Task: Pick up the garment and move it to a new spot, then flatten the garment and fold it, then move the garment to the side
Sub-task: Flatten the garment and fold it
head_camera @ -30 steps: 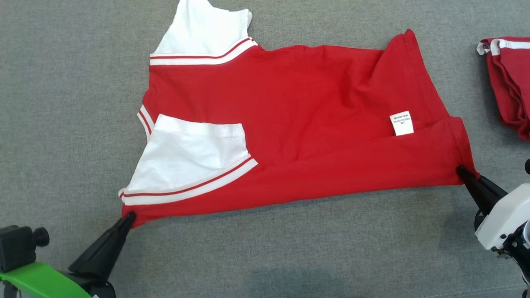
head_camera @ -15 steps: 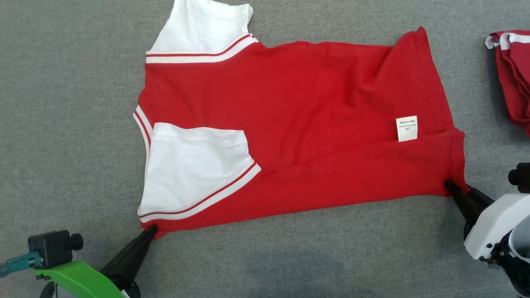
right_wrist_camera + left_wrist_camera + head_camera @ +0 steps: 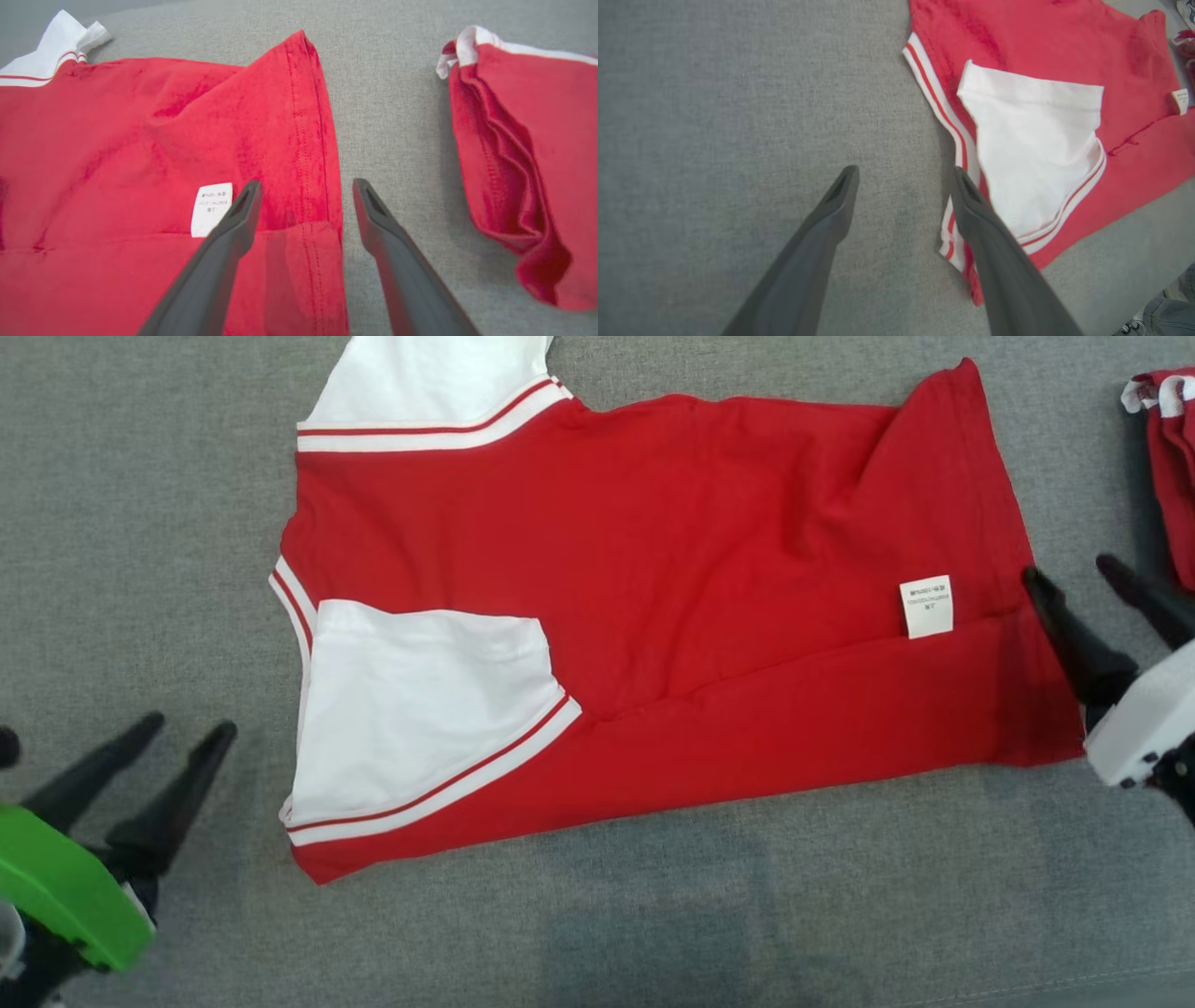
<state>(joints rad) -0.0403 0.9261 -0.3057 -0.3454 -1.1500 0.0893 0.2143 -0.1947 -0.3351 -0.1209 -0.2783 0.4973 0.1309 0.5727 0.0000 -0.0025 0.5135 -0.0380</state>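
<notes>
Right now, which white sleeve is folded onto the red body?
The near sleeve, lying on top of the shirt; the far sleeve sticks out beyond its edge.

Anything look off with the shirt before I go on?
The red garment lies skewed: its far right hem corner juts out, with a diagonal wrinkle below it. The near fold runs slanted, leaving the care label showing.

One white care label (image 3: 926, 607) is attached to the red T-shirt (image 3: 653, 551), close to the hem at its right end. The label carries a few short lines of dark print. The print is too small to read in any view.
</notes>
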